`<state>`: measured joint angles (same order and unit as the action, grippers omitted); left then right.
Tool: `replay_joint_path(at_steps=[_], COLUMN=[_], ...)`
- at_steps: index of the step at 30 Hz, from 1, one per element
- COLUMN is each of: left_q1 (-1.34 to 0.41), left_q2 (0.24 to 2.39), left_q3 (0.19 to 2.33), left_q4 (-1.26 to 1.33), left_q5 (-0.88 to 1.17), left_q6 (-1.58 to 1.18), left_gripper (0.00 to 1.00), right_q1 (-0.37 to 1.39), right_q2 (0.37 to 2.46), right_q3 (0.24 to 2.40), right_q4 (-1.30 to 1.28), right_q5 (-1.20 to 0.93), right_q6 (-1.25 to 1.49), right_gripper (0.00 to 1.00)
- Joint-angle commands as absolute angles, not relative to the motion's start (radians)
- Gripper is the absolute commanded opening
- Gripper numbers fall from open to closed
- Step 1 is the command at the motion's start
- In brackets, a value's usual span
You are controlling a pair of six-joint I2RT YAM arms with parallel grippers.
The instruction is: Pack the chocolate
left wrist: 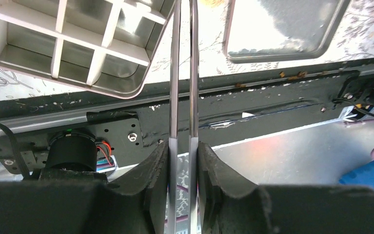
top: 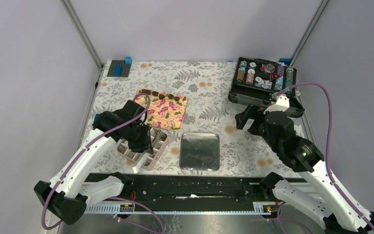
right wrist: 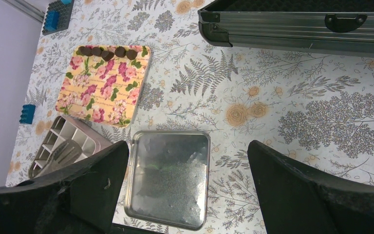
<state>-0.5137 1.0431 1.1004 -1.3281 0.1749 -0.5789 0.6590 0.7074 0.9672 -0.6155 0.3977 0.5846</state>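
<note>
So the chocolate [right wrist: 107, 51] is sitting in a row along the far edge of the floral board [right wrist: 104, 87]. None of it is in the pink gridded box [top: 158, 146] as far as I can see, and the cells that show in my left wrist view look empty. The layout makes sense to me: pieces lined up on a flat board are easy to take one at a time, and the box sits just beside the board's near edge, so the carry is short. My left gripper [left wrist: 183, 144] is squeezed narrow on a pair of thin metal tongs [left wrist: 175, 73], with both blades pinched between the pads. They run up out of frame past the box's corner, so I can't see the tips. I reckon the tongs are there because those little pieces are too small for my own chunky fingers. The tongs are down by the box end and well apart from the chocolate, so my guess is the packing hasn't got going and the next job is getting the tips over to that row. Beside the box there's a bare silver tin tray [top: 199, 151], maybe a lid. My right gripper [right wrist: 187, 146] hangs spread wide with nothing in it, between the tin and the black poker chip case [top: 263, 78], out of the left arm's way, I'd say.
</note>
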Motion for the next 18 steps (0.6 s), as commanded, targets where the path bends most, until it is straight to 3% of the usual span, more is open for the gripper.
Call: replay_joint_path(at_steps=[1,18], left_q1=[-0.518,-0.517], left_q2=[1.043,1.254], left_q3=[1.223,1.263], left_q4=[-1.331,-1.030], left_q5=[0.134,-0.114], left_q6=[-0.590,-0.522], left_gripper=[0.18,0.13], right_q1=[0.658,0.656], right_q2=[0.704,0.652], right_q3=[0.974,0.992], right_q4=[-0.589,-0.650], right_q5=[0.391,0.438], right_q6=[0.584,0.579], right_gripper=[0.99,0.99])
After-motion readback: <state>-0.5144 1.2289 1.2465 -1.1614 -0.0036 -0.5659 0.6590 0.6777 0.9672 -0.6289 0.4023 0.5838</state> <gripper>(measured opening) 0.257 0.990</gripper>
